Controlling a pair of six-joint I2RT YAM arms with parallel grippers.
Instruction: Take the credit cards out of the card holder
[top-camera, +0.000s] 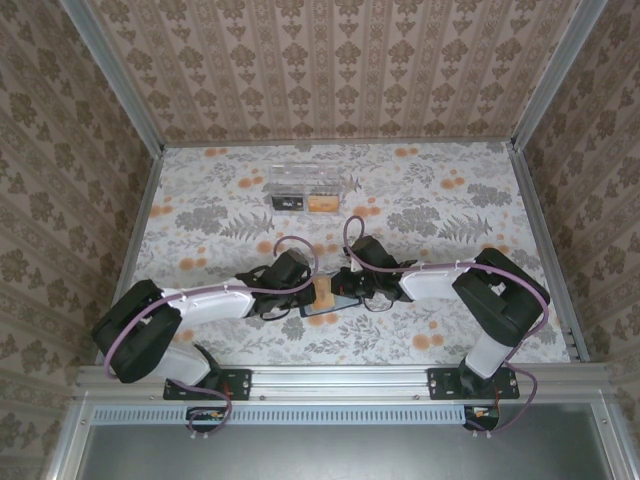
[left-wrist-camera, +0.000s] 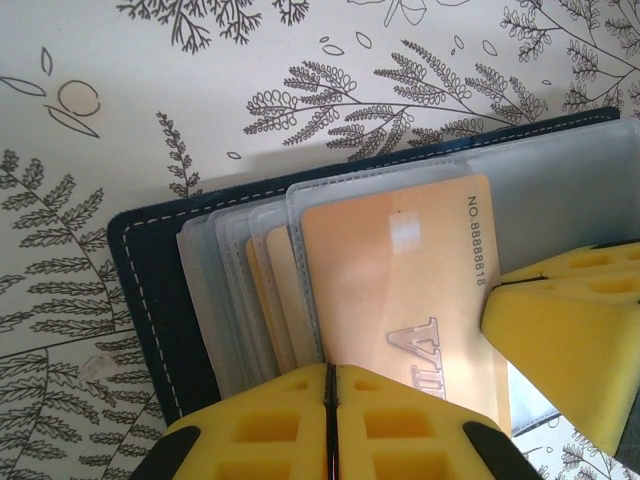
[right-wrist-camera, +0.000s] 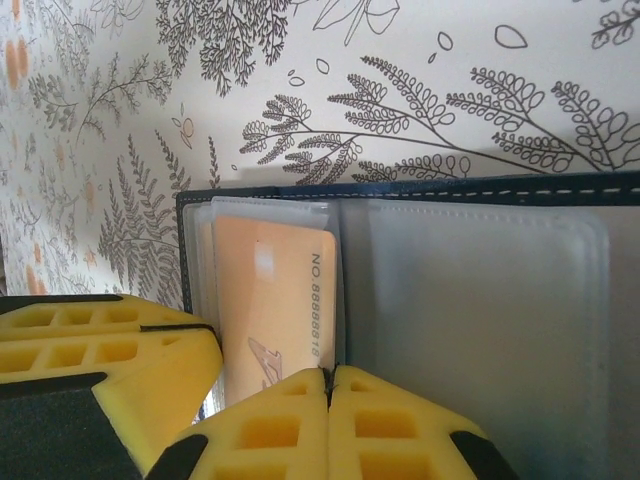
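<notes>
Left hand (left-wrist-camera: 328, 385): fingers pinched shut on edge of card holder. Right hand (right-wrist-camera: 328, 385): clamped on open card holder (right-wrist-camera: 400, 188) at clear sleeve (right-wrist-camera: 470, 300). Holder on floral surface (left-wrist-camera: 120, 100).

Orange card (left-wrist-camera: 400, 290) foot behind jaws, rear cards (left-wrist-camera: 272, 300) overlapped — card holder (left-wrist-camera: 150, 290) cropped

Papered booth around a flower-print tabletop

Beige damask wallpaper (top-camera: 340, 60) covers the back wall and both side walls, which meet at aluminium corner posts (top-camera: 110, 70). The table (top-camera: 200, 200) has a pale cloth printed with grey ferns and orange blossoms; the wrist views show the ferns as fine line drawings. An aluminium rail (top-camera: 340, 380) runs along the near edge. The light is soft and even.
</notes>
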